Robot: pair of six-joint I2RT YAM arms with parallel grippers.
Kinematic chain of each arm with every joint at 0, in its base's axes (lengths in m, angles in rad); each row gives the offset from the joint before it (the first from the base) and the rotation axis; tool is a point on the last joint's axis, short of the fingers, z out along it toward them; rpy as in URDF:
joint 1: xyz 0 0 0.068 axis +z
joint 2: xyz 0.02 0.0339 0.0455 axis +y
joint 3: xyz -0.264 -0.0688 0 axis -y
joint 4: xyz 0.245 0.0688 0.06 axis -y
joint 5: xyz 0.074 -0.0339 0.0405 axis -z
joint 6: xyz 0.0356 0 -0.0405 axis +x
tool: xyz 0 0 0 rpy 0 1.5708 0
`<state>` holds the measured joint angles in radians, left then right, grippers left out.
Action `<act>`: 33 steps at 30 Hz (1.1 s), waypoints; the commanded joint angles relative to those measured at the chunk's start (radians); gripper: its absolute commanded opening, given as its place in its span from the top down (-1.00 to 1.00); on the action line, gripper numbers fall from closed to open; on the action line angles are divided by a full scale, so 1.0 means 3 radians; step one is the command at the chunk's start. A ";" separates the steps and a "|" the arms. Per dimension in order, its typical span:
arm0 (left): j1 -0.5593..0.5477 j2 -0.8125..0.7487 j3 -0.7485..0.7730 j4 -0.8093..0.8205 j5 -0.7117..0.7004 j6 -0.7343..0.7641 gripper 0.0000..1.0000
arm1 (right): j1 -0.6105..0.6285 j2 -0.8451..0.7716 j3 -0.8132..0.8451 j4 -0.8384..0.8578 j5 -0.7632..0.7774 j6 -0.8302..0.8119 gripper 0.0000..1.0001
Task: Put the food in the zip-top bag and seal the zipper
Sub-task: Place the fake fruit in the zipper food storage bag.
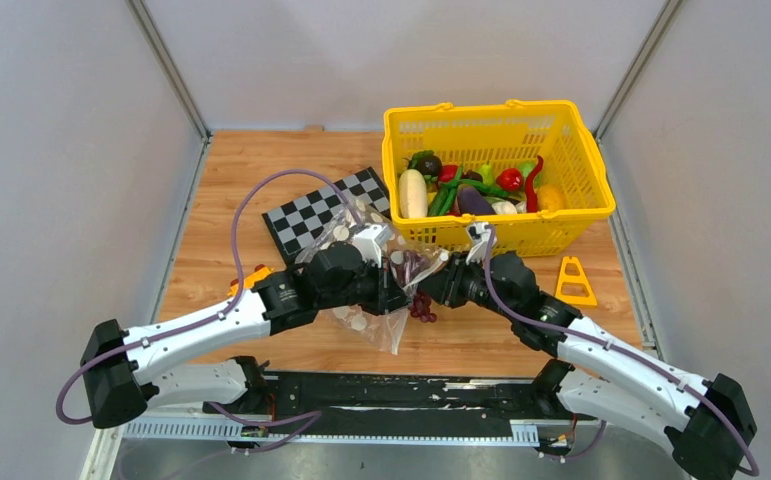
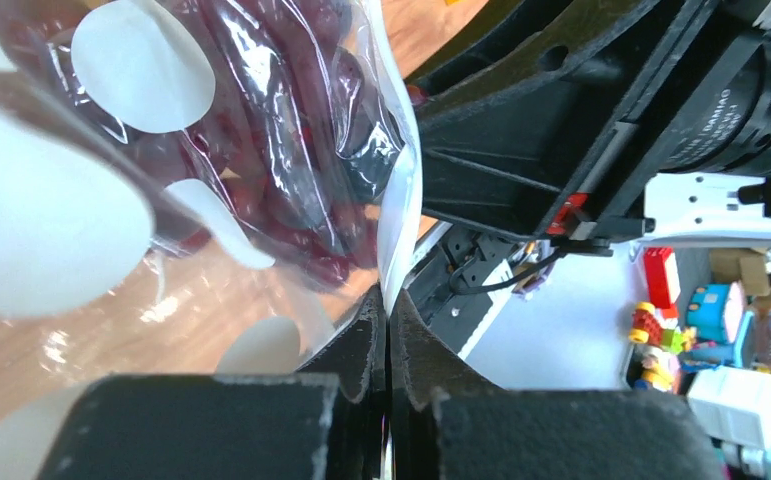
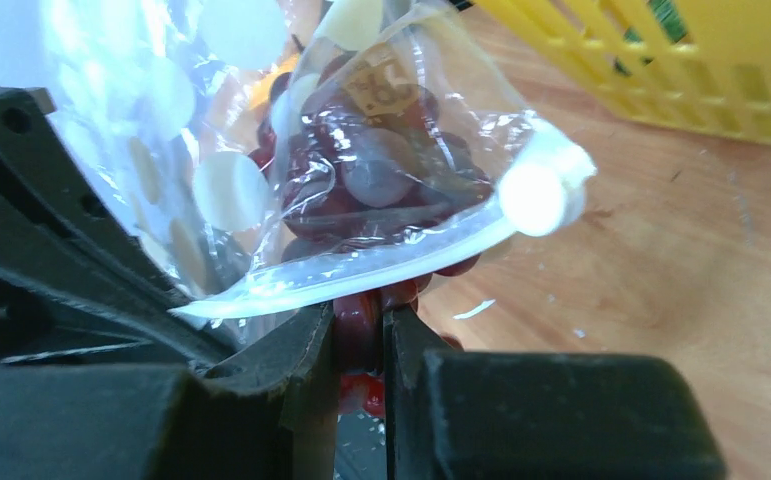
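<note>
The zip-top bag lies crumpled at the centre of the top view, between the two arms, just below the checkerboard and near the lower left corner of the yellow basket. We see the dark grape bunch partly inside its mouth, a few grapes hanging out on the right. Our left pincer is clamped tight on the bag's clear edge with only film between its fingers, while our right pincer is nearly closed, nipping one grape just under the mouth edge.
</note>
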<state>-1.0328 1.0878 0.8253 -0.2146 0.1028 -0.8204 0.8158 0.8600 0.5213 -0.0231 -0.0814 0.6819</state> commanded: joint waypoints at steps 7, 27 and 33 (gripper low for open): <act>-0.0178 0.0020 -0.0149 -0.0135 -0.0409 0.0389 1.00 | -0.0255 -0.0192 0.0205 -0.0103 -0.0622 0.0490 0.86; -0.0704 0.0009 -0.0206 0.0652 -0.0655 0.0112 1.00 | -0.0101 0.0067 0.0186 -0.0319 -0.0117 0.0804 0.75; -0.0704 -0.0215 -0.0337 0.0566 -0.1084 0.0033 1.00 | 0.0018 0.0208 0.0501 -0.0787 -0.0150 0.0162 0.59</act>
<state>-1.2362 1.0725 0.7403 -0.0826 -0.1303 -0.7776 0.8062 0.9287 0.5743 -0.2005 -0.1474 0.8806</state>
